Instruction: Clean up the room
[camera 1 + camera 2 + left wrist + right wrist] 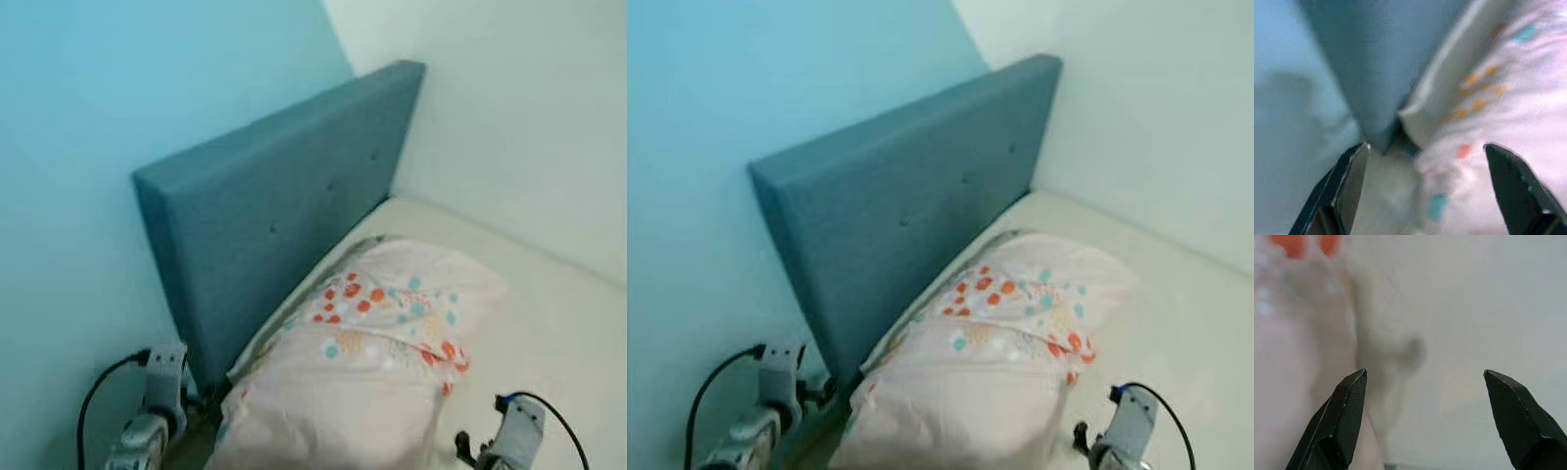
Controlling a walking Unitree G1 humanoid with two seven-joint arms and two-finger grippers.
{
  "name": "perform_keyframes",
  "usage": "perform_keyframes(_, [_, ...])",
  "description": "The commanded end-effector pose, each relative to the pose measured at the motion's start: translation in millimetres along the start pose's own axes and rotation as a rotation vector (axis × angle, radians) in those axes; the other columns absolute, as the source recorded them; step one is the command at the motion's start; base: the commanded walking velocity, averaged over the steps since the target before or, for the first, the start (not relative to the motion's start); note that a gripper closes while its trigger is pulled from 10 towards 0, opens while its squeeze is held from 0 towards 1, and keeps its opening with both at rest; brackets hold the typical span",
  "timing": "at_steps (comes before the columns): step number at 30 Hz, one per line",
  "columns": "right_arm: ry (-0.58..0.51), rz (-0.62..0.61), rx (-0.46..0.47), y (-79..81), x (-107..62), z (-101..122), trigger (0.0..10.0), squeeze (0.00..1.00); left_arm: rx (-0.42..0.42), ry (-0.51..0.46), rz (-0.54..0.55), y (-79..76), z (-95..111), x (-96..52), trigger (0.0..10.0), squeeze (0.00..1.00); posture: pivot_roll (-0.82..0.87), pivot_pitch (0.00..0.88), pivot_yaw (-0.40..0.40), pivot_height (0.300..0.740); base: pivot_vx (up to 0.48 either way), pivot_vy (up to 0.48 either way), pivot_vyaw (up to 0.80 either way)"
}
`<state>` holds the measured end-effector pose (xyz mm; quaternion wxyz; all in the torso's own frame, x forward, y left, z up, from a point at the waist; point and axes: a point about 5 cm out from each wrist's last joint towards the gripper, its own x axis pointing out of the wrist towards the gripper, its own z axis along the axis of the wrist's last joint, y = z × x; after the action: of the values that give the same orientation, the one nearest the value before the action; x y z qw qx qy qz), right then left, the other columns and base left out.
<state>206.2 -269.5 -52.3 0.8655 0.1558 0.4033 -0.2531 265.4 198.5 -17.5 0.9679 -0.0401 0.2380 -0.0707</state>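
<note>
A pale blue wall (69, 147) backed the blue headboard (274, 215); the floral pillow (372, 372) lay at six o'clock on the bed (549, 323). At the left wrist, the left gripper (1422, 161) was spread wide straddling the pillow's corner; at the right wrist, the right gripper (1425, 401) gaped beside its edge. Both were still open and empty

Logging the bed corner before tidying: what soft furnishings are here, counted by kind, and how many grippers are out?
Patterned pillow: 1
Blue padded headboard: 1
Cream mattress: 1
Open grippers: 2, left gripper and right gripper
Total: 5
</note>
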Motion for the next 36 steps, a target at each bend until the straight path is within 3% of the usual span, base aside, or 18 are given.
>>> perform_keyframes(1, [-0.003, -0.012, -0.01, -4.4, -0.1, 0, 10.0, 0.0, -0.033, -0.012, -0.076, -12.8, 3, 4.4, 10.0, 0.0, 0.05, 0.026, -0.047, 0.74, 0.0, 0.0, -0.77])
perform_keyframes(12, [0.0, -0.012, -0.013, -5.6, -0.3, -3, 10.0, 0.0, -0.039, -0.066, -0.056, -17.0, 19, 12.1, 10.0, 0.0, 0.04, 0.025, -0.04, 0.74, 0.0, 0.0, -0.78])
perform_keyframes(16, [0.0, -0.011, -0.012, -5.9, -0.4, -4, 10.0, 0.0, 0.007, -0.065, -0.022, -17.9, 22, 14.0, 10.0, 0.0, 0.03, 0.032, -0.038, 0.74, 0.0, 0.0, -0.78])
perform_keyframes(20, [-0.012, 0.0, -0.011, -5.3, -0.5, -3, 10.0, 0.0, 0.042, -0.055, 0.193, -5.0, 33, 18.3, 10.0, 0.0, 0.02, 0.041, -0.031, 0.74, 0.0, 0.0, -0.78])
perform_keyframes(28, [-0.033, 0.021, -0.024, -1.2, -0.5, 1, 10.0, 0.0, 0.003, -0.045, 0.339, 8.1, 41, 18.7, 10.0, 0.0, 0.01, 0.045, -0.025, 0.74, 0.0, 0.0, -0.78])
perform_keyframes(36, [-0.068, 0.052, -0.042, 3.2, -0.6, 6, 10.0, 0.0, 0.048, -0.015, 0.495, 26.8, 40, 11.8, 10.0, 0.0, 0.01, 0.046, -0.024, 0.74, 0.0, 0.0, -0.68])
